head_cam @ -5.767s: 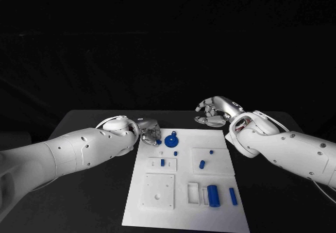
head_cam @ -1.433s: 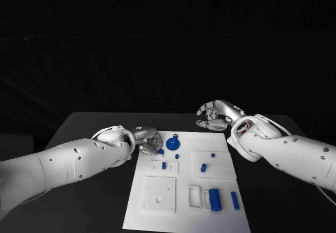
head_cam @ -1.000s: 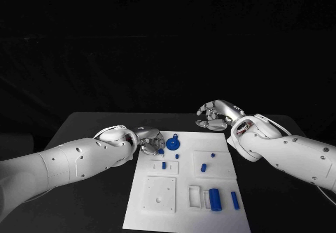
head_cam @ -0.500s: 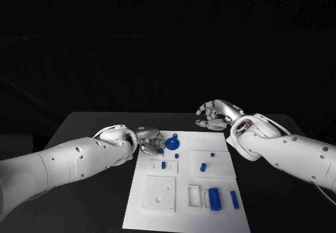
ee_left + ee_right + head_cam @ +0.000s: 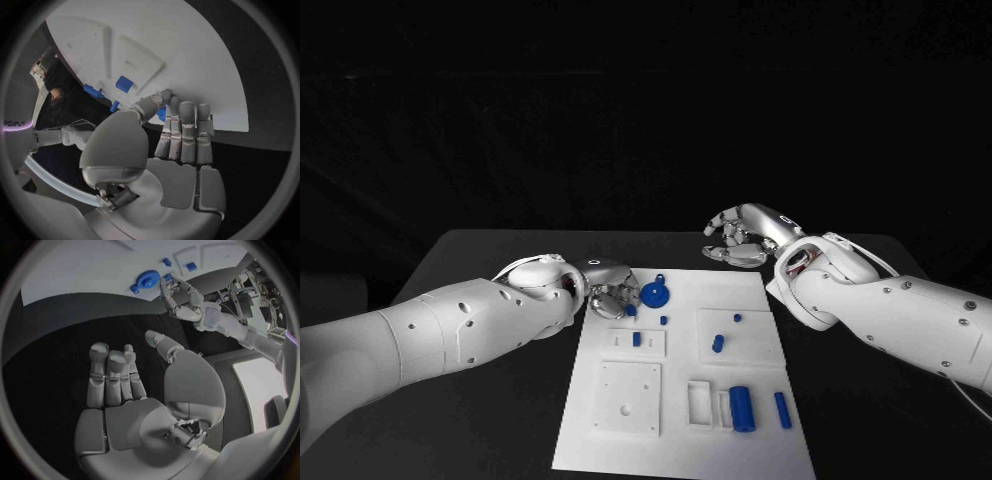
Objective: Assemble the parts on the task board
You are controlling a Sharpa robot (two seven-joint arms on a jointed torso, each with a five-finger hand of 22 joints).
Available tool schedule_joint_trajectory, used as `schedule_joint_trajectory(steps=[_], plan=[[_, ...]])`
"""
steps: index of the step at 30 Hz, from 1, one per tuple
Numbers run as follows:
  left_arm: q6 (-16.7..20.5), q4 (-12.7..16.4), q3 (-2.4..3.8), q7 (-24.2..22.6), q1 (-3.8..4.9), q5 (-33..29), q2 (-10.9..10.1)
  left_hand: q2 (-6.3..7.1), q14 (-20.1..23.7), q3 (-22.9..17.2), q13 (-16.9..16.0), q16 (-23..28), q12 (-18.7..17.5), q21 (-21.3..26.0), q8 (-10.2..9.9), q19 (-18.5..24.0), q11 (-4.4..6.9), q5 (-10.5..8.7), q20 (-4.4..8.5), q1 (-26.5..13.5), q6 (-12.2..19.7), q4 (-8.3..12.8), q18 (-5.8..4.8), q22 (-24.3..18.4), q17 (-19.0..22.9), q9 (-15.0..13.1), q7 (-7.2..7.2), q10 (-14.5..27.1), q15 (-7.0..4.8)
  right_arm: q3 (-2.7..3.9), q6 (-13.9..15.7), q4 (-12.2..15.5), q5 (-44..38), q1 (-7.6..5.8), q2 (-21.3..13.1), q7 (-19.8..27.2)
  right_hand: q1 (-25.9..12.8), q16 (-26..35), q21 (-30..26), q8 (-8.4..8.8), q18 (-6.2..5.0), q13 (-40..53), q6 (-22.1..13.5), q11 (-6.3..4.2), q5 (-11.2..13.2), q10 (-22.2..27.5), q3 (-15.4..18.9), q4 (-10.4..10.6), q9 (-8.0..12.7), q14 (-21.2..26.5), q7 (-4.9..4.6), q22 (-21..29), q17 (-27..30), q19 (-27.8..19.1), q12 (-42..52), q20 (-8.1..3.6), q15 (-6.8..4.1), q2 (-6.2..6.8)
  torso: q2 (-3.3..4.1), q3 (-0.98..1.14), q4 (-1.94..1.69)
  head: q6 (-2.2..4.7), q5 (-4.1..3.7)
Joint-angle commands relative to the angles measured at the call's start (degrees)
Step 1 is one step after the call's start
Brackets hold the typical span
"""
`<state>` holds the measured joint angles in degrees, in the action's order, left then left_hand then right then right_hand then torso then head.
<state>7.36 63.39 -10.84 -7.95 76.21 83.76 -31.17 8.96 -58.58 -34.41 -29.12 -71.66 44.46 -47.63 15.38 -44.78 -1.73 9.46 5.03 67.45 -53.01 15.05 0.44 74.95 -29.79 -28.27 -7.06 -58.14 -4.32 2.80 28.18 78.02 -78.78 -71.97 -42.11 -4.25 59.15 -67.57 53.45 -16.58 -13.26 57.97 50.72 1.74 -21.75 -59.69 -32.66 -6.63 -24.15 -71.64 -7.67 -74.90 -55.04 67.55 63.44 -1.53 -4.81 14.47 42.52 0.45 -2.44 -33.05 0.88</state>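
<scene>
Left hand: the left hand (image 5: pixel 606 289) lay at the left far corner of the board, fingers pressed together side by side and reaching down to the board's edge. In the left wrist view its fingertips (image 5: pixel 167 98) touched a small blue piece (image 5: pixel 162 114) at the rim; whether the piece was pinched could not be told.
Board: the white board (image 5: pixel 632 440) lay lengthwise in the middle of the black table (image 5: pixel 473 400), between the two arms.
Blue disc: a round blue disc (image 5: pixel 655 293) with a small tab sat at the board's far end, just beside the left hand.
Small pegs: a short blue peg (image 5: pixel 636 339) stood in a raised white block, another small one (image 5: pixel 664 320) lay just beyond it, and two more (image 5: pixel 718 343) (image 5: pixel 737 319) sat on the square plate to the right.
Near parts: a thick blue cylinder (image 5: pixel 740 408) lay in a white holder near the board's near end, with a thinner blue pin (image 5: pixel 780 410) just beside it on the right.
Right hand: the right hand (image 5: pixel 744 236) hung above the table beyond the board's right far corner, apart from the board. Its fingers (image 5: pixel 111 375) were loosely curved and close together, the thumb apart, holding nothing.
</scene>
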Motion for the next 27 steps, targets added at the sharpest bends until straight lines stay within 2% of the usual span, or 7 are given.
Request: schedule_joint_trajectory(steps=[1, 4, 8, 12, 17, 21, 27], plan=[[-3.6, 0.0, -0.71, 1.2, -0.83, 4.3, 0.1, 0.18, -0.3, 0.1, 0.2, -0.4, 0.4, -0.3, 0.3, -0.5, 0.17, -1.29, 4.67, -0.7, -0.9, -0.6, -0.42, 1.1, 0.1, 0.1, -0.53, -0.3, -0.14, 0.02, -0.6, 0.1, -0.5, -0.02, 0.0, 0.5, -0.1, -0.3, -0.2, -0.21, -1.74, -0.1, 0.1, -0.3, -0.4, -0.1, 0.3, -0.1, -0.1, -0.4, -0.28, -1.0, 0.1, -0.2, 0.3, -0.41, -0.05, -0.35, 0.02, 0.01, -0.01, -0.06, 0.02], [-3.3, 0.0, -0.82, 1.4, -0.83, 5.6, 0.1, 1.0, -0.4, 0.3, 0.5, -0.5, 0.6, -0.4, 0.1, -0.5, 0.18, -3.23, 4.81, -1.3, -0.8, -1.3, -0.43, 1.1, 0.3, 0.2, -0.54, -0.3, -0.16, 0.02, -0.6, 0.1, -0.5, -0.02, 0.0, 0.5, -0.1, -0.3, -0.2, -0.21, -1.74, -0.1, 0.1, -0.3, -0.4, -0.1, 0.4, -0.1, -0.1, -0.4, -0.28, -1.0, 0.1, -0.2, 0.3, -0.41, -0.06, -0.36, 0.01, 0.02, -0.02, -0.07, 0.04], [-3.0, 0.2, -0.97, 1.8, -0.82, 7.0, 0.1, 1.39, -0.6, 0.3, 0.6, -0.7, 0.8, -0.5, 0.0, -0.7, 0.21, -3.19, 4.9, -1.5, -0.7, -1.7, -0.4, 1.0, 0.3, 0.4, -0.54, -0.5, -0.21, 0.02, -0.6, 0.1, -0.5, -0.02, 0.0, 0.5, -0.1, -0.3, -0.2, -0.21, -1.74, -0.1, 0.1, -0.3, -0.4, -0.1, 0.4, -0.1, -0.1, -0.4, -0.28, -1.0, 0.1, -0.2, 0.3, -0.41, -0.06, -0.37, 0.01, 0.02, -0.01, -0.12, 0.09], [-2.3, 0.3, -1.01, 1.8, -0.83, 7.1, 0.0, 1.43, -0.9, 0.2, 0.9, -0.9, 1.1, -0.6, 0.1, -1.0, 0.34, -1.6, 5.04, -1.7, -0.9, -2.5, -0.34, 1.0, 0.4, 0.4, -0.43, -0.8, -0.34, 0.02, -0.6, 0.1, -0.5, -0.02, 0.1, 0.5, -0.1, -0.3, -0.2, -0.22, -1.74, -0.1, 0.1, -0.31, -0.7, -0.1, 0.4, -0.1, -0.1, -0.4, -0.27, -1.0, 0.1, -0.1, 0.4, -0.41, -0.06, -0.39, 0.0, 0.01, 0.04, -0.12, 0.17], [-0.1, 0.2, -1.01, 1.0, -0.83, 5.9, -0.2, 0.7, -1.8, 0.1, 1.4, -1.3, 1.5, -0.9, 0.4, -1.9, 0.66, 2.26, 5.39, -1.8, -1.5, -3.1, -0.17, 1.0, 0.5, 0.4, -0.11, -1.7, -0.72, 0.02, -0.5, 0.1, -0.5, -0.02, 0.1, 0.5, -0.1, -0.3, -0.2, -0.22, -1.74, -0.1, 0.1, -0.31, -0.8, -0.1, 0.4, -0.1, -0.1, -0.4, -0.27, -1.0, 0.1, -0.1, 0.4, -0.42, -0.07, -0.38, 0.0, 0.0, 0.02, -0.05, 0.19], [2.1, 0.3, -1.0, 0.2, -0.83, 4.5, -0.6, 0.16, -2.2, 0.1, 1.8, -1.3, 1.6, -1.0, 0.5, -2.3, 0.81, 3.36, 5.52, -2.2, -1.8, -3.6, -0.12, 0.9, 0.7, 0.4, -0.01, -2.1, -0.85, 0.02, -0.5, 0.1, -0.5, -0.02, 0.0, 0.5, -0.2, -0.3, -0.2, -0.22, -1.74, -0.2, 0.1, -0.32, -1.0, -0.1, 0.4, -0.1, -0.1, -0.4, -0.27, -1.0, 0.1, -0.1, 0.4, -0.42, -0.07, -0.38, 0.0, 0.01, 0.01, -0.01, 0.2], [5.3, 0.3, -0.98, -0.4, -0.84, 2.9, -1.0, -0.24, -2.4, 0.1, 2.1, -1.1, 1.5, -1.0, 0.5, -2.5, 0.87, 3.83, 5.62, -2.5, -1.8, -4.1, -0.06, 0.8, 0.9, 0.5, 0.04, -2.3, -0.91, 0.02, -0.5, 0.1, -0.5, -0.02, 0.1, 0.6, -0.2, -0.3, -0.2, -0.22, -1.74, -0.2, 0.1, -0.32, -1.1, -0.1, 0.4, -0.1, -0.1, -0.4, -0.27, -1.0, 0.1, -0.1, 0.4, -0.42, -0.07, -0.39, -0.01, 0.0, 0.02, 0.04, 0.17]])
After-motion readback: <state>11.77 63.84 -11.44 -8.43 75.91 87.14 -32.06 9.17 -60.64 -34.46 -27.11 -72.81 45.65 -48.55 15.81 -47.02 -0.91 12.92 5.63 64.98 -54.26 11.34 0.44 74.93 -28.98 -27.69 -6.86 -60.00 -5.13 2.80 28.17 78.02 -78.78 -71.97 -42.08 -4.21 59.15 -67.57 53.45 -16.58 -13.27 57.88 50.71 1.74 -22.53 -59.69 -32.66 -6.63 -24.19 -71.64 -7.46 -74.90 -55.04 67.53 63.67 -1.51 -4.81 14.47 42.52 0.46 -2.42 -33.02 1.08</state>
